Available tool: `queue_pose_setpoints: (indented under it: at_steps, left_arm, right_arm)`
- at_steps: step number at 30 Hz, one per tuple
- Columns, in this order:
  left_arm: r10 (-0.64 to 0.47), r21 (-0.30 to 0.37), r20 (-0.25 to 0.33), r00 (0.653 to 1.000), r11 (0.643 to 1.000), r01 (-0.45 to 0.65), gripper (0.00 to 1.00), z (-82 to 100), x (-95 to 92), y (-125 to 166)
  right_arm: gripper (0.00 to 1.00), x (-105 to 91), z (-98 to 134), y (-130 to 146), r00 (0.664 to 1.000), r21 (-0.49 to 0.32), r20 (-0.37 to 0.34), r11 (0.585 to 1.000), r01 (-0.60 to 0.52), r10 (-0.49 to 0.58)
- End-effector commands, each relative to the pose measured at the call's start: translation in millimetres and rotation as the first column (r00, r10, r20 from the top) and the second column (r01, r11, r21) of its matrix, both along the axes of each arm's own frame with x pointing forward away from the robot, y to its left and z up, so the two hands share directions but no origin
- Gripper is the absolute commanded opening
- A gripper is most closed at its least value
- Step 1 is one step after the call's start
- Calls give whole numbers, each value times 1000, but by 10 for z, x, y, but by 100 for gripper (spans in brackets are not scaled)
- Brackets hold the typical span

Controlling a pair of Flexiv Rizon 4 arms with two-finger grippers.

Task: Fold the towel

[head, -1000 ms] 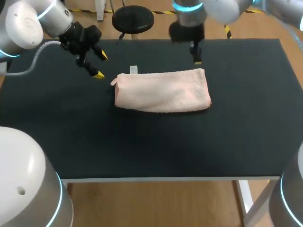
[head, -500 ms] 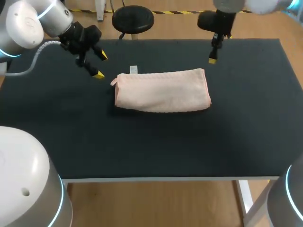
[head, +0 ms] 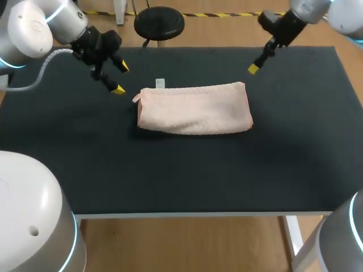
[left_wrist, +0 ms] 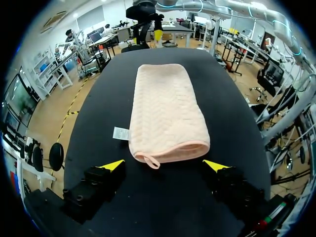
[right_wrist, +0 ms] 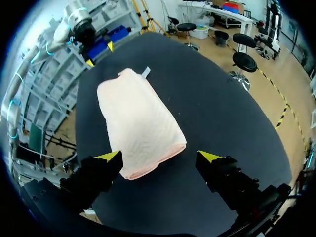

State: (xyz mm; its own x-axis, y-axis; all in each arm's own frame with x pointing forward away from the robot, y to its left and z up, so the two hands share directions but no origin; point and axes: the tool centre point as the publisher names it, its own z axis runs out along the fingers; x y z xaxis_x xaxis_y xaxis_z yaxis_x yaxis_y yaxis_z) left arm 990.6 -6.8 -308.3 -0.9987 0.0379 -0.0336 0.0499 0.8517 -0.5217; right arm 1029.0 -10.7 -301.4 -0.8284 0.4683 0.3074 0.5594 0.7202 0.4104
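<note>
A pink towel [head: 194,109] lies folded into a long pad on the black table [head: 295,153], with a small white tag [head: 160,83] at its far left corner. My left gripper [head: 121,78] hangs open just off the towel's left end, above the table. In the left wrist view the towel [left_wrist: 167,116] stretches ahead of the open left gripper [left_wrist: 164,166]. My right gripper [head: 253,68] hovers above the table's back edge, beyond the towel's far right corner. Seen from the right wrist, the towel [right_wrist: 139,127] lies below and ahead of the open right gripper [right_wrist: 158,156].
Bare black tabletop surrounds the towel, with wide room in front [head: 187,175] and to the right. The table's front edge [head: 187,214] runs across the head view. My other arm's gripper [left_wrist: 155,34] shows past the towel's far end in the left wrist view.
My right arm has swung right and back, from just behind the towel's right corner to the table's back right. The left arm and the towel have stayed still.
</note>
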Motion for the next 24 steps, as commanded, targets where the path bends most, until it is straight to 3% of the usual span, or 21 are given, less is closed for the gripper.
queue_pose_setpoints:
  at_steps: [1, 6, 12, 15, 24]
  left_arm:
    - [-1, -3, 1, 1000, 1000, 1, 100, -11, -1, 5]
    - [-1, -3, 1, 1000, 1000, 1, 100, -11, -1, 5]
    - [-1, -3, 1, 1000, 1000, 1, 100, -11, -1, 5]
    - [-1, -3, 1, 1000, 1000, 1, 100, -11, -1, 5]
    - [-1, -3, 1, 1000, 1000, 1, 100, -11, -1, 5]
  right_arm:
    - [100, -50, -222, -76, 940, 524, -206, 781, 340, -271]
    - [100, -190, -360, 16, 888, 547, -289, 700, 459, -357]
    - [100, -282, -476, 35, 839, 516, -340, 662, 544, -425]
    - [100, -335, -508, 28, 827, 497, -353, 661, 562, -437]
    - [100, -472, -676, 72, 825, 384, -375, 739, 554, -423]
